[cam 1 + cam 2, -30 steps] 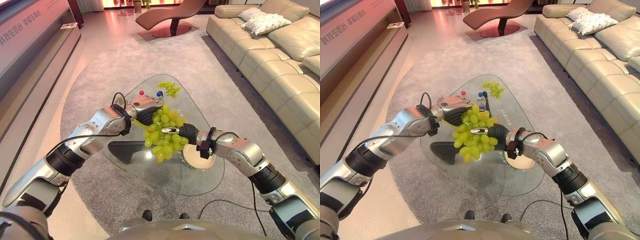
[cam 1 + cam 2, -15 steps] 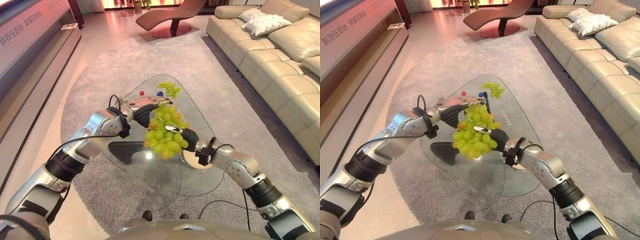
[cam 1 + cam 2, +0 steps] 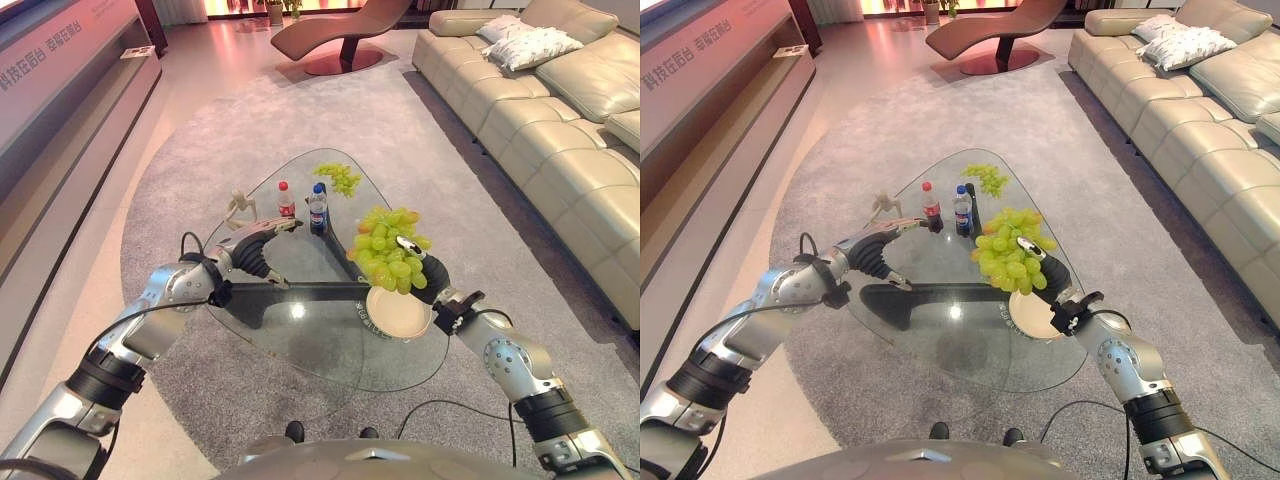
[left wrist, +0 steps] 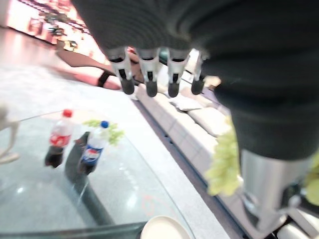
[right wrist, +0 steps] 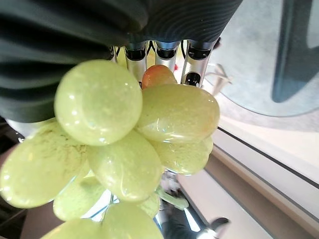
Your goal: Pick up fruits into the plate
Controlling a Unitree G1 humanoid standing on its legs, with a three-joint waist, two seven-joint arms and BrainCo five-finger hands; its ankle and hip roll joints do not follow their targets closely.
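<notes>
Green grapes (image 3: 388, 248), cream plate (image 3: 398, 312), red-capped and blue-capped bottles (image 3: 302, 205)

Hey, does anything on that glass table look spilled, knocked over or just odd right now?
Nothing stands out. Both bottles stand upright on the glass table, a second grape bunch lies at its far end, and the right hand holds grapes above the plate.

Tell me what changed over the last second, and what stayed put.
The left hand let go of the grapes and drew back toward the robot's left, its fingers now straight. The right hand alone holds the bunch and has carried it rightward, to high above the plate. The plate, both bottles and the second grape bunch on the glass table stayed put.
</notes>
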